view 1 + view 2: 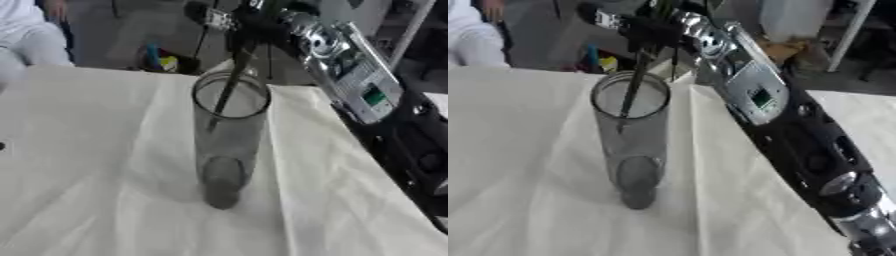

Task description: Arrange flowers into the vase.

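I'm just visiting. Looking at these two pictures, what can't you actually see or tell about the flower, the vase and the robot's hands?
- Flower head: cut off by the top edge in both eye views; only the dark stem entering the glass vase shows.
- Right hand: blurred and dark above the vase, so whether its fingers close on the stem is unclear.
- Left hand: in neither view.
- Stem tip: blurred behind the glass wall, its end uncertain.

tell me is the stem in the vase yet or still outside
In. The dark stem passes through the rim of the upright glass vase, its lower end inside, while the right robot hand holds its top.
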### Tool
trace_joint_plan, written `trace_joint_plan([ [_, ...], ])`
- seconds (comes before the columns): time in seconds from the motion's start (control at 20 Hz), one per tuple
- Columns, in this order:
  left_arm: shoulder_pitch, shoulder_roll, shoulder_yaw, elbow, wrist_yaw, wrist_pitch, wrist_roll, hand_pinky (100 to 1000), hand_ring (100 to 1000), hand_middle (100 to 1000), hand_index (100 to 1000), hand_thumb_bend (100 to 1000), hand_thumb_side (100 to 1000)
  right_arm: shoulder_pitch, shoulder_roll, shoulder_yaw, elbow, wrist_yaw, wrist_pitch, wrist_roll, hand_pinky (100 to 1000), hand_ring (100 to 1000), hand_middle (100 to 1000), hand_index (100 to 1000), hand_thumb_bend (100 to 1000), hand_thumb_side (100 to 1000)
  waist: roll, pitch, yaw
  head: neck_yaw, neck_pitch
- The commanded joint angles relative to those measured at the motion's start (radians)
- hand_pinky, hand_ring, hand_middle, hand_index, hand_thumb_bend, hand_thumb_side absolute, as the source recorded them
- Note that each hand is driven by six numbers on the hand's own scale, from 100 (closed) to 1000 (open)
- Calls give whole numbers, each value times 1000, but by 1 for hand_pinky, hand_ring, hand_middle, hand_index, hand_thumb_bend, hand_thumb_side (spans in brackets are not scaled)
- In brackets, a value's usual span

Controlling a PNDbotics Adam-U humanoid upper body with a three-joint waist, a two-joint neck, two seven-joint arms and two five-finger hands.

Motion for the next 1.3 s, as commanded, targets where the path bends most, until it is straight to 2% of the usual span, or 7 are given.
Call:
trace_joint_plan([
  [0.05, -13, 9, -3, -18, 3, 1, -2, 563, 682, 755, 907, 100, 1000, -25, -28, -9, -1, 31, -10, 32, 604, 509, 439, 478, 545, 817, -12, -9, 2, 2, -9],
  [0.2, -14, 9, -4, -18, 3, 1, -2, 564, 682, 756, 908, 100, 1000, -24, -28, -13, -5, 44, -19, 47, 613, 517, 449, 528, 549, 826, -12, -8, 1, 3, -9],
  [0.45, -15, 9, -4, -18, 3, 3, -5, 564, 682, 756, 908, 100, 1000, -25, -30, -13, -5, 66, -25, 65, 616, 522, 457, 549, 548, 794, -13, -8, 2, 4, -7],
  [0.6, -15, 10, -4, -18, 4, 2, -5, 564, 682, 756, 908, 100, 1000, -26, -33, -10, 2, 83, -30, 85, 632, 543, 483, 626, 564, 788, -13, -8, 3, 4, -7],
  [0.7, -15, 10, -4, -18, 4, 3, -5, 565, 682, 756, 908, 100, 1000, -27, -33, -9, 7, 96, -35, 103, 634, 546, 486, 631, 565, 787, -13, -9, 3, 4, -8],
  [0.8, -16, 10, -4, -18, 4, 3, -6, 565, 682, 756, 909, 100, 1000, -29, -33, -5, 12, 110, -45, 133, 655, 579, 525, 687, 579, 767, -15, -9, 3, 4, -8],
  [1.3, -15, 10, -4, -18, 5, 5, -9, 566, 682, 756, 908, 100, 1000, -35, -33, -7, 37, 162, -90, 298, 702, 687, 643, 769, 584, 692, -18, -9, 2, 4, -8],
])
